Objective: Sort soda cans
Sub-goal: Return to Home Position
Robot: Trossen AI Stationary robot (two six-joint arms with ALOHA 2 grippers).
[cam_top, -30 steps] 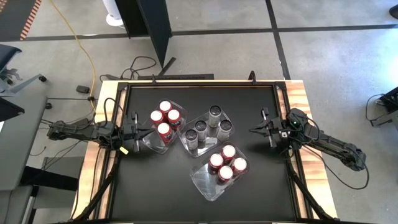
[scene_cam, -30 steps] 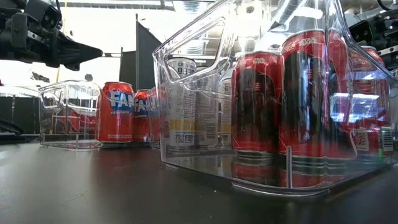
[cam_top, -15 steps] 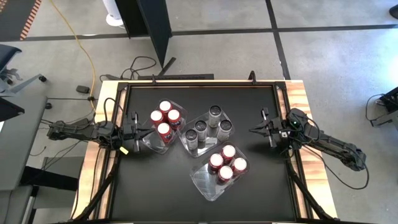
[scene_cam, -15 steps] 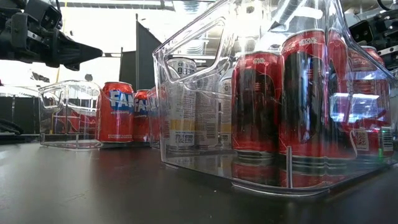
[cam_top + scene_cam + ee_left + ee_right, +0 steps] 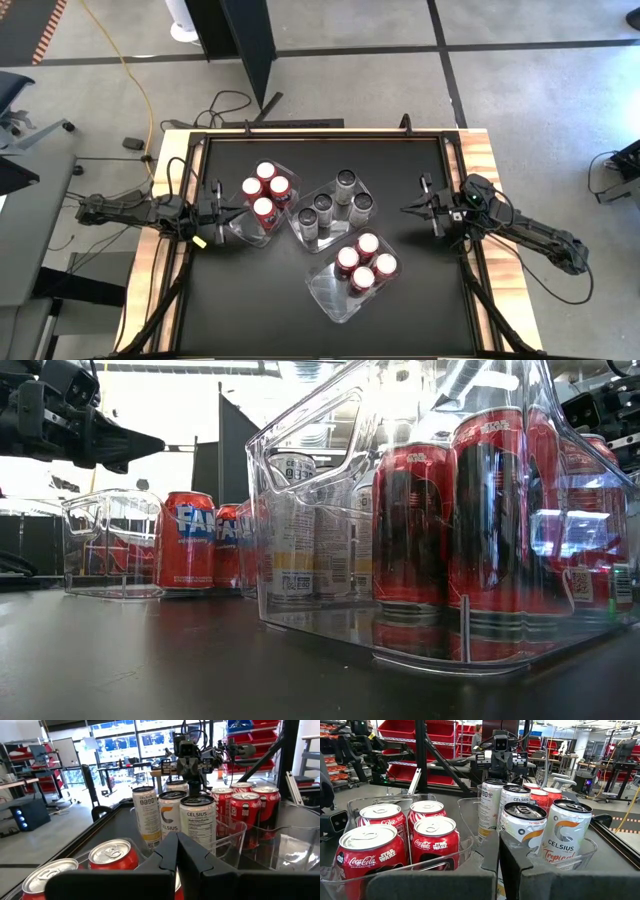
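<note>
The sorting looks finished: on the black desk (image 5: 240, 300) three clear trays (image 5: 335, 292) run in a diagonal, four red soda cans (image 5: 265, 193) in the far-left tray, four silver-grey cans (image 5: 334, 205) in the middle one and four more red cans (image 5: 365, 263) in the near-right one, with none loose. The left pincer (image 5: 243, 209) sits just left of the far-left tray and the right pincer (image 5: 405, 209) well right of the middle tray, both closed and holding nothing. Nothing has shifted from the earlier frames; both arms stay parked
</note>
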